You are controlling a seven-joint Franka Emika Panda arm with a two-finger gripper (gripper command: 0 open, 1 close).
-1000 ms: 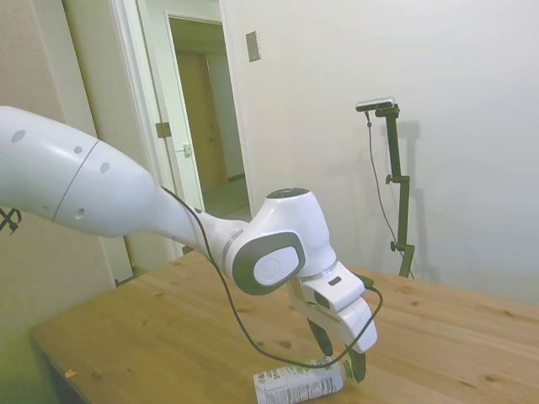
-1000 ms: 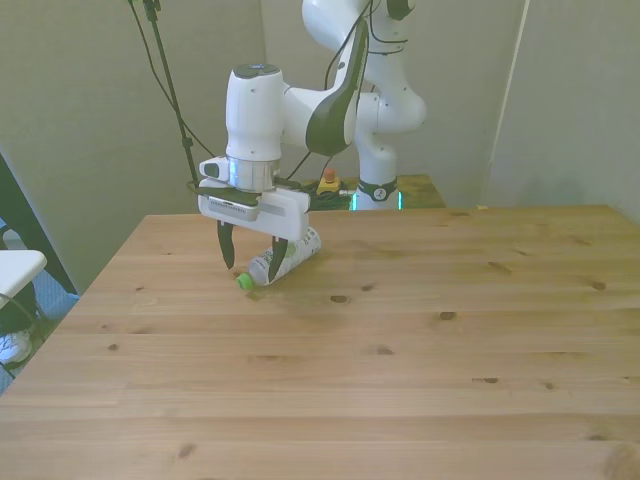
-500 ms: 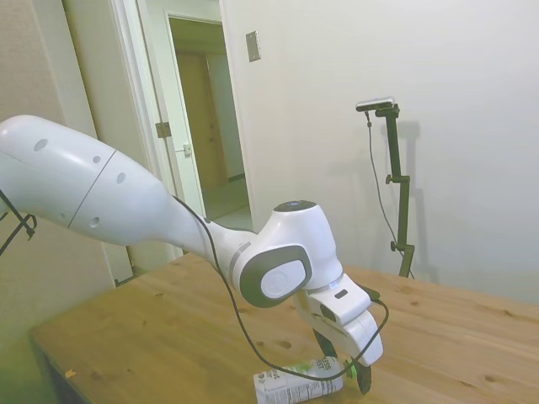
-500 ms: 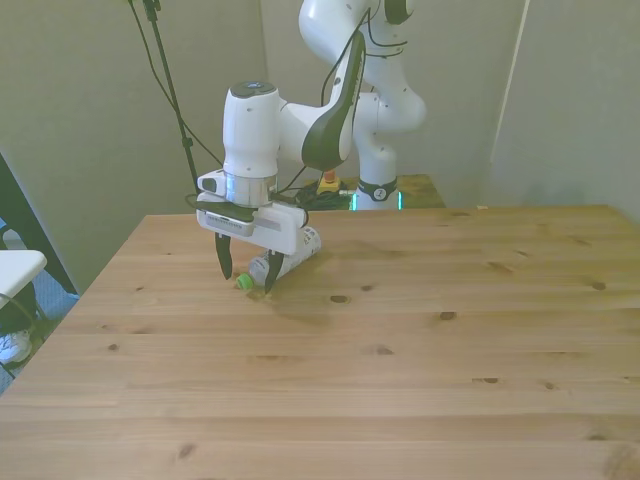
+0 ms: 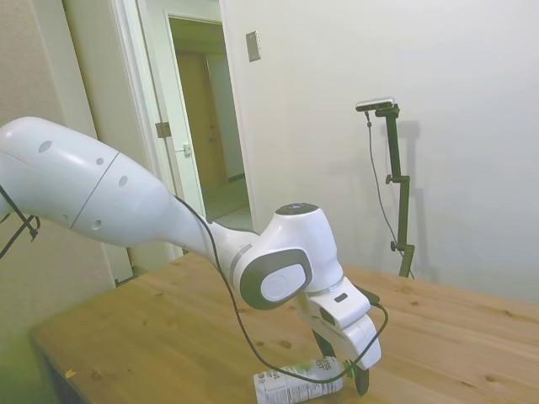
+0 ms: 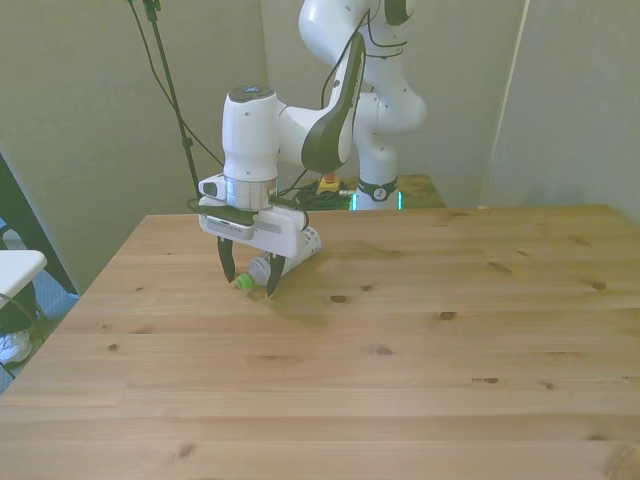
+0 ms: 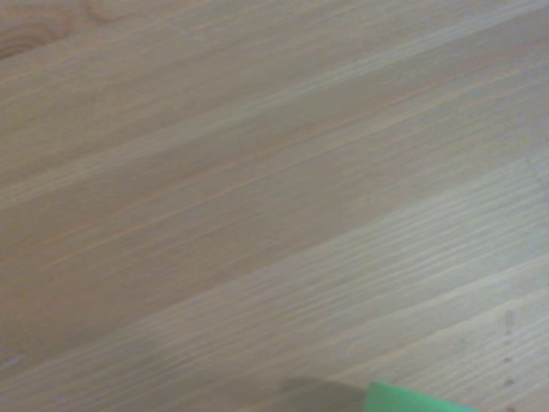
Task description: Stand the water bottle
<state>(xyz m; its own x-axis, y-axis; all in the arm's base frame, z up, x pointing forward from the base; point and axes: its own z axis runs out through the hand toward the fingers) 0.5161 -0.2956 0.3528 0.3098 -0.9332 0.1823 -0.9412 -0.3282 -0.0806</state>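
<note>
The water bottle (image 5: pixel 295 385) lies on its side on the wooden table (image 6: pixel 420 340), left of the front view's centre. It is clear with a white label, and its green cap (image 6: pixel 243 283) points toward the camera in the front view. My gripper (image 6: pixel 250 281) is open and low over the table, its dark fingers (image 6: pixel 228 268) standing on either side of the bottle's neck and cap end. In the side view the gripper (image 5: pixel 343 369) partly hides the cap end. A sliver of the green cap (image 7: pixel 420 400) shows in the wrist view over bare wood.
The table's far edge in the front view runs close behind the bottle. A doorway (image 5: pixel 206 126) opens behind the table in the side view.
The gripper has come down a little around the bottle's cap end and stays open. The bottle has not moved.
</note>
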